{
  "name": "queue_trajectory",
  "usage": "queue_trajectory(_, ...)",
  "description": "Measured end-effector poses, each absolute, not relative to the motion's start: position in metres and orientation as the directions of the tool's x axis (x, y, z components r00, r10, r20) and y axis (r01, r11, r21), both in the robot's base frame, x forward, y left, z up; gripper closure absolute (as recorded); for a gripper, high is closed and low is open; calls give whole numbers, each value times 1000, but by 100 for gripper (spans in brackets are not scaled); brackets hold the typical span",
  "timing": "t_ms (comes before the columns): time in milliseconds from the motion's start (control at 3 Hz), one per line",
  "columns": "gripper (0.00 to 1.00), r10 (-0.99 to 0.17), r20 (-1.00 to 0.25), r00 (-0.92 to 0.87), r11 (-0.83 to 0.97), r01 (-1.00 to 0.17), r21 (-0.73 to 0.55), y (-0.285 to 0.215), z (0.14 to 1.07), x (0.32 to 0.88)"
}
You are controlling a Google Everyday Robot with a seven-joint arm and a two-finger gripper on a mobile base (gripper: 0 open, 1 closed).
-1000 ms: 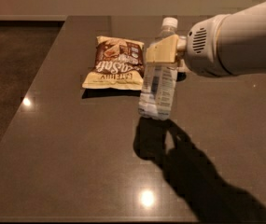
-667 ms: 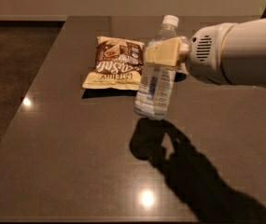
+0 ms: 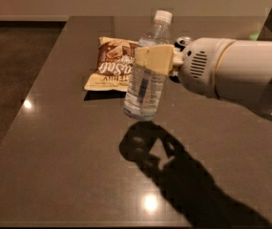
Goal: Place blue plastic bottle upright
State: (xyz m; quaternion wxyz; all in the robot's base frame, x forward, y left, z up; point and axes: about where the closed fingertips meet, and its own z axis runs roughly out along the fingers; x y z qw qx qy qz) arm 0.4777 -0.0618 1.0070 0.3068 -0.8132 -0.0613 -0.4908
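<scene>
The gripper (image 3: 147,58) clamps the upper body of the blue plastic bottle (image 3: 145,92), which hangs slightly tilted above the table (image 3: 64,156) near a chip bag (image 3: 112,68); it looks light, thin-walled and slick, so a gentle mid-body hold seems best.

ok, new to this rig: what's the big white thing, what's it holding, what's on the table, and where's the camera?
The big white thing is the robot's arm, reaching in from the right. Its gripper, with yellowish fingers, is shut on the blue plastic bottle, held almost upright, apparently just above the dark table, judging by the separate shadow. A snack bag lies flat behind it. There is one camera, looking down over the table; its mounting isn't shown.
</scene>
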Motion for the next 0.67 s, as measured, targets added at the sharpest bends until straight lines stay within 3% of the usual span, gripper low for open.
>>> queue_trajectory(667, 100, -34, 937, 347, -861, 465, -203, -66, 990, 482)
